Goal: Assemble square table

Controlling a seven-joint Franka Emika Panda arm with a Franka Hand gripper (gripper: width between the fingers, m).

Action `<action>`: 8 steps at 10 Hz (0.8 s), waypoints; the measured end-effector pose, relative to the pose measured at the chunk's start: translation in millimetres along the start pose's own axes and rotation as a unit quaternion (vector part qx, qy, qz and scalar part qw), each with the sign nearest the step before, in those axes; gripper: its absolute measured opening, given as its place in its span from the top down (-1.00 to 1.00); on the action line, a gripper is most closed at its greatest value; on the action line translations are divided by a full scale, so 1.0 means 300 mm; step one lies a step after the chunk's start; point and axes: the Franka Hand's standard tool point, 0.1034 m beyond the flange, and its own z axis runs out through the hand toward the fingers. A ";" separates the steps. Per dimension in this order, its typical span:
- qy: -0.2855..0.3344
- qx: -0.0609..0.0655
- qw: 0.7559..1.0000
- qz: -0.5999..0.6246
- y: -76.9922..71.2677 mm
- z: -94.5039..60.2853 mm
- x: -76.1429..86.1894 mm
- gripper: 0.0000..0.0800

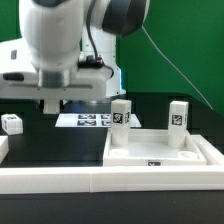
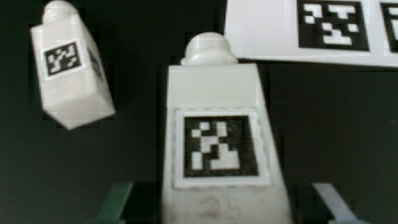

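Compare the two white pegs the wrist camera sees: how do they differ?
The centre leg lies between the end effector's fingers; the side leg lies outside them, apart. The centre leg runs in line with the fingers; the side leg is slanted against it. The centre leg is clamped. Both are white, round-tipped and tagged.

A robotics lab: green backdrop (image 1: 180, 40), black table (image 1: 60, 135), tagged marker board (image 1: 85, 120), robot arm (image 1: 60, 40).
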 end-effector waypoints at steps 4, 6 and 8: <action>0.139 -0.013 0.990 -0.006 0.017 -0.097 0.030 0.27; 0.210 -0.019 0.978 -0.005 0.022 -0.122 0.054 0.27; 0.261 -0.015 0.965 0.005 0.008 -0.204 0.086 0.27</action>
